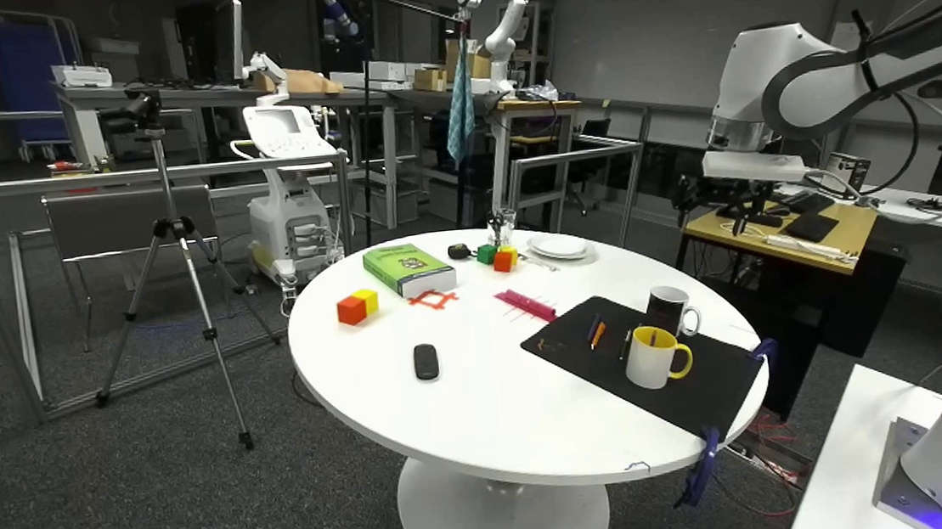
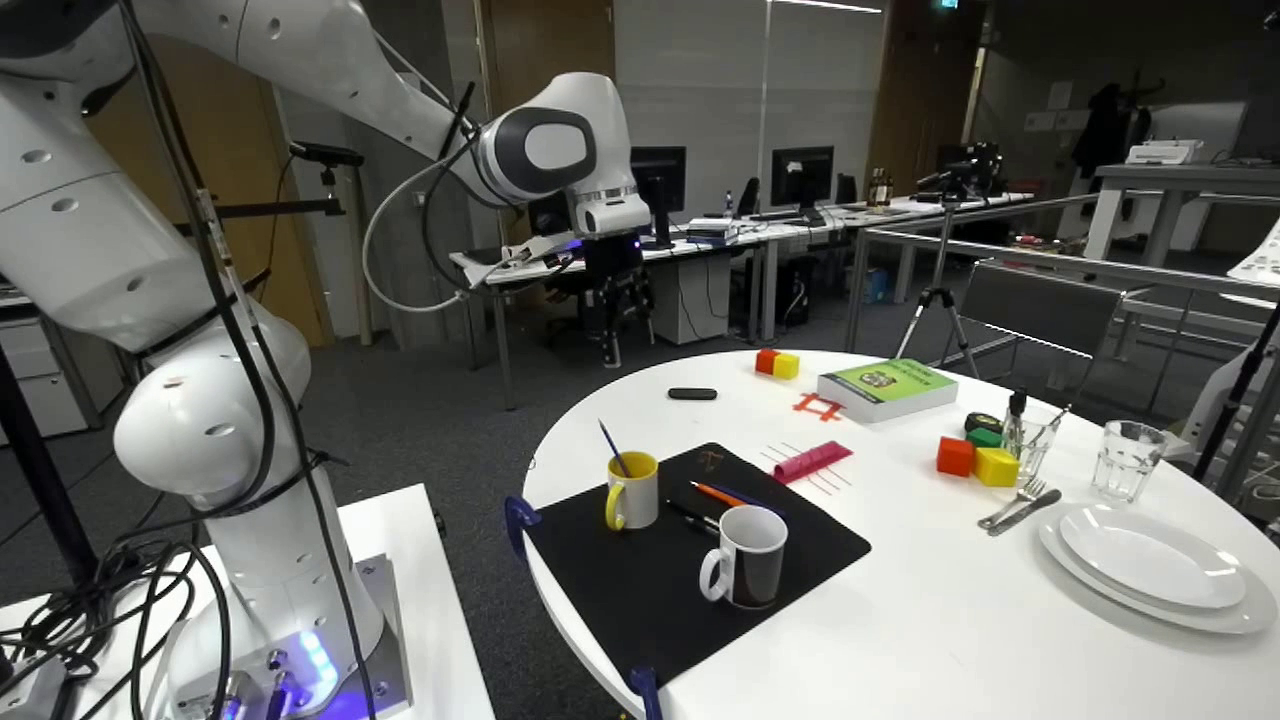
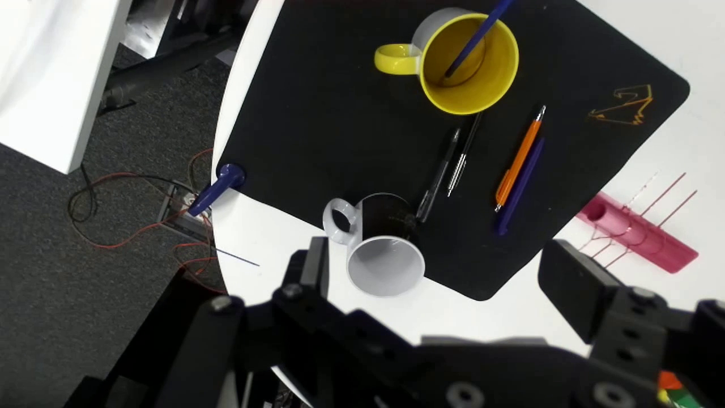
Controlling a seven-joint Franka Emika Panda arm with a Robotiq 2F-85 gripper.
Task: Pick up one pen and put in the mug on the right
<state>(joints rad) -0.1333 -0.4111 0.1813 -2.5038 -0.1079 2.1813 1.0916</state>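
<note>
Pinching the orange pen (image 3: 519,160), flat on the mat (image 3: 340,130) just beside the blue pen (image 3: 521,187), would go best crosswise, at the end jutting past its neighbour; the end effector (image 3: 442,275) is spread wide, holding nothing.

in an exterior view, a mat (image 2: 640,590) lies at the left of the counter (image 2: 930,600). on it stand a mug (image 2: 640,505) with a pen or pencil (image 2: 614,447) in it and, nearer and further right, a second mug (image 2: 757,570). four pens (image 2: 715,493) lie on the mat, right of the first mug and behind the second. at the counter's right are two stacked plates (image 2: 1150,558), a fork (image 2: 1012,503) and knife (image 2: 1024,513) to their left, two glasses (image 2: 1128,465) behind.
</note>
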